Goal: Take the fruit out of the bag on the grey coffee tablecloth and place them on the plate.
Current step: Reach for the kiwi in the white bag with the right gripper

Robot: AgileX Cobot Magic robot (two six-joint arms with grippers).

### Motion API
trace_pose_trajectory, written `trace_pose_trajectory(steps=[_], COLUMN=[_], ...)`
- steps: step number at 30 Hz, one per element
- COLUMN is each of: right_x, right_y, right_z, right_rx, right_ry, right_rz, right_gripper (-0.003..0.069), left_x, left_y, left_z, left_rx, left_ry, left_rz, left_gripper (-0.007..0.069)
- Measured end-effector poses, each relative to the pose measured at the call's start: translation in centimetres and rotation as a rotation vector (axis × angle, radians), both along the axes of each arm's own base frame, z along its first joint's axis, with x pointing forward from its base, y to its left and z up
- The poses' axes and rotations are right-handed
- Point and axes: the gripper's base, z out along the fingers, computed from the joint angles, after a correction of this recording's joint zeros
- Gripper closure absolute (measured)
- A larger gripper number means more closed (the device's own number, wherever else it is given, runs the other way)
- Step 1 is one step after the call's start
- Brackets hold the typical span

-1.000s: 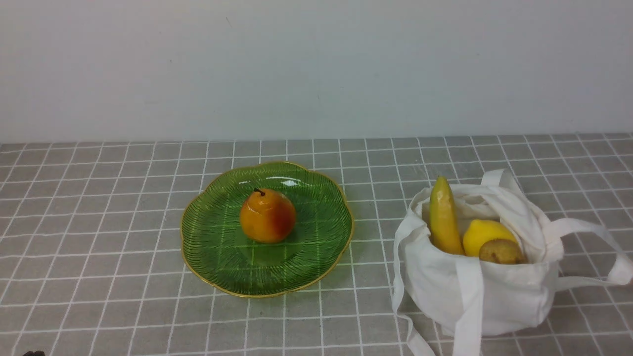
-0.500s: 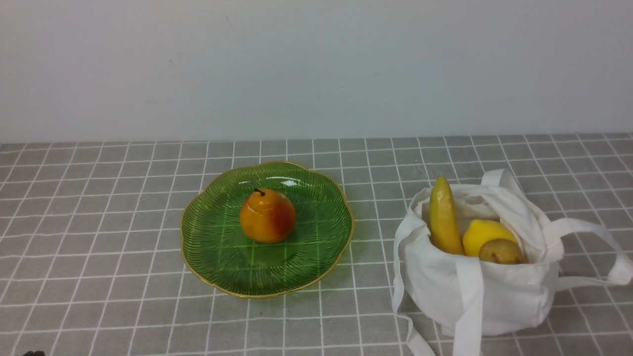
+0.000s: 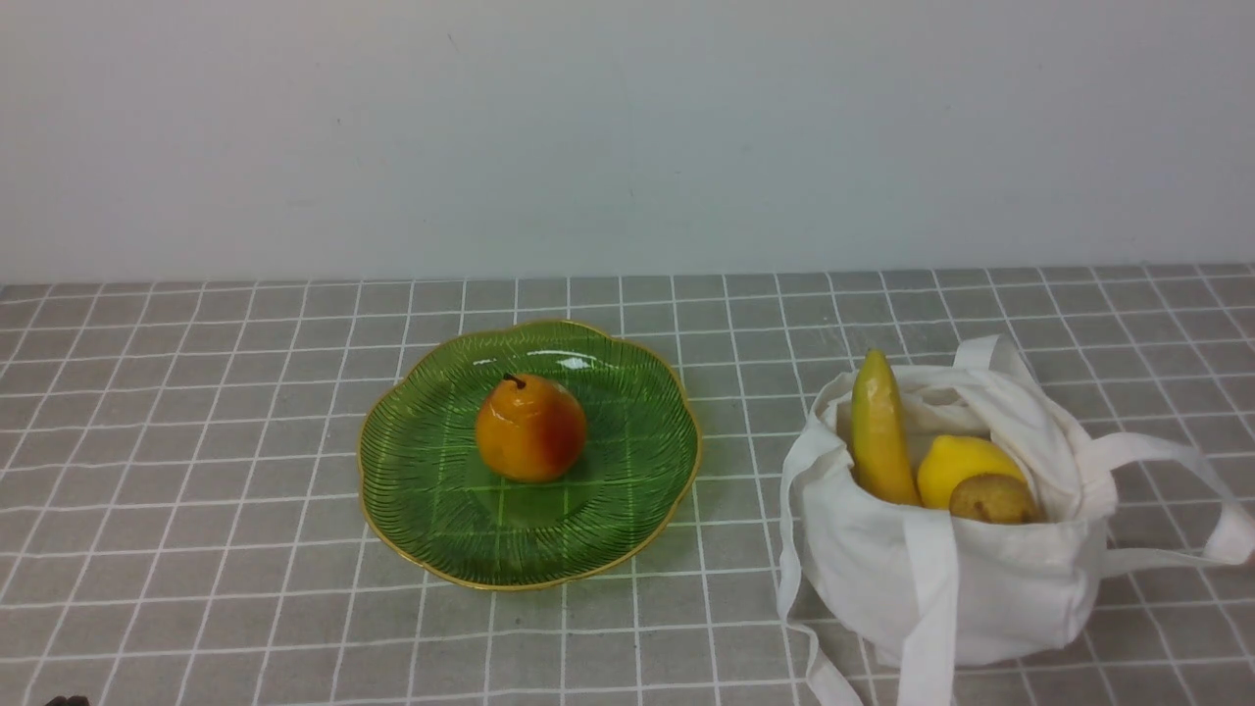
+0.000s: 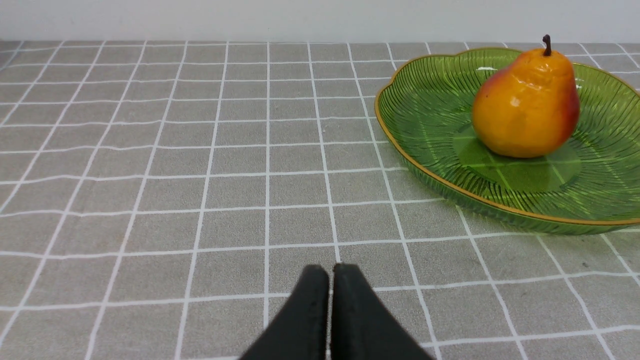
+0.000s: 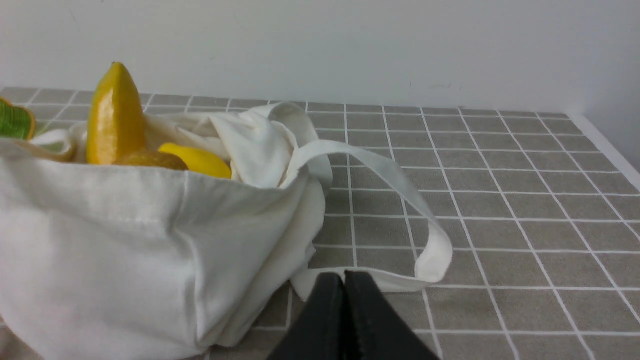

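The white cloth bag stands at the right on the grey checked tablecloth. A banana, a lemon and a brown kiwi stick out of its mouth. The green gold-rimmed plate lies left of the bag and holds an orange pear. My left gripper is shut and empty, low over the cloth short of the plate. My right gripper is shut and empty, beside the bag near its strap.
A plain white wall runs along the back of the table. The tablecloth's right edge shows in the right wrist view. A small dark part sits at the front left corner.
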Motion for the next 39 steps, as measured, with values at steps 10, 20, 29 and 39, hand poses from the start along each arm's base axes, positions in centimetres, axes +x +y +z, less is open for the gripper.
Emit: trace_pose_trajectory(steps=[10, 20, 29, 39], right_x=[0.1, 0.0, 0.6, 13.9], right_y=[0.0, -0.6, 0.8, 3.2], right_z=[2.2, 3.4, 13.8, 16.2], right_rx=[0.6, 0.695, 0.535, 0.224], right_ry=[-0.249, -0.389, -0.26, 0.63], right_rz=[-0.03, -0.058, 0.07, 0.26], right_gripper=[0.0671, 0.0671, 0.0671, 0.0671], left_x=[0.0, 0.0, 0.0, 0.0], left_y=[0.0, 0.0, 0.0, 0.0], left_z=[0.0, 0.0, 0.0, 0.0], left_rx=[0.0, 0.0, 0.0, 0.0], left_ry=[0.0, 0.0, 0.0, 0.0], left_rz=[0.0, 0.0, 0.0, 0.0], left_gripper=[0.0632, 0.0632, 0.0632, 0.0632])
